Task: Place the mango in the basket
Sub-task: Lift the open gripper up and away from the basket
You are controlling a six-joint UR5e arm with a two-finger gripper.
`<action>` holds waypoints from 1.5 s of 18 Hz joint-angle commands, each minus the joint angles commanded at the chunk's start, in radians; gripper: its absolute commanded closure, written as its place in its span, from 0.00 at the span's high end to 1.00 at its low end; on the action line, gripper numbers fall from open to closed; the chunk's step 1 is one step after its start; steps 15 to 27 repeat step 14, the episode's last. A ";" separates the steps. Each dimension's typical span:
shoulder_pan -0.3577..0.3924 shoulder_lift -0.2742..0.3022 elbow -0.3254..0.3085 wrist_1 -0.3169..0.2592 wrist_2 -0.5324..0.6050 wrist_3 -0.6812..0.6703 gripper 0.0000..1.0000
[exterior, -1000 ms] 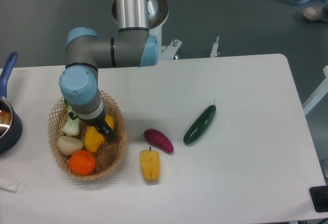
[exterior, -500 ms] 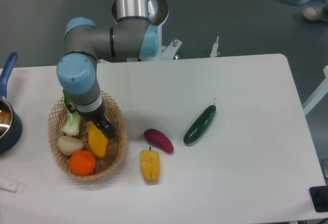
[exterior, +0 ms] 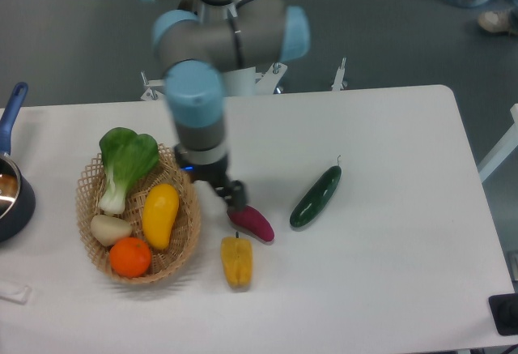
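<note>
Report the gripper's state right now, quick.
Gripper: holding nothing; open. The mango lies in the basket.

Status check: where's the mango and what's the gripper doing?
Gripper off the basket, above the purple vegetable; jaws open. Mango lying inside basket, released. Nothing in the way.
</note>
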 joint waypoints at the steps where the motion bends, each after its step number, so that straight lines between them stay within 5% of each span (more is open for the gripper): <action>1: 0.020 0.006 0.002 0.000 0.000 0.026 1.00; 12: 0.282 0.006 0.035 0.000 0.015 0.316 1.00; 27: 0.295 -0.006 0.043 0.000 0.014 0.332 1.00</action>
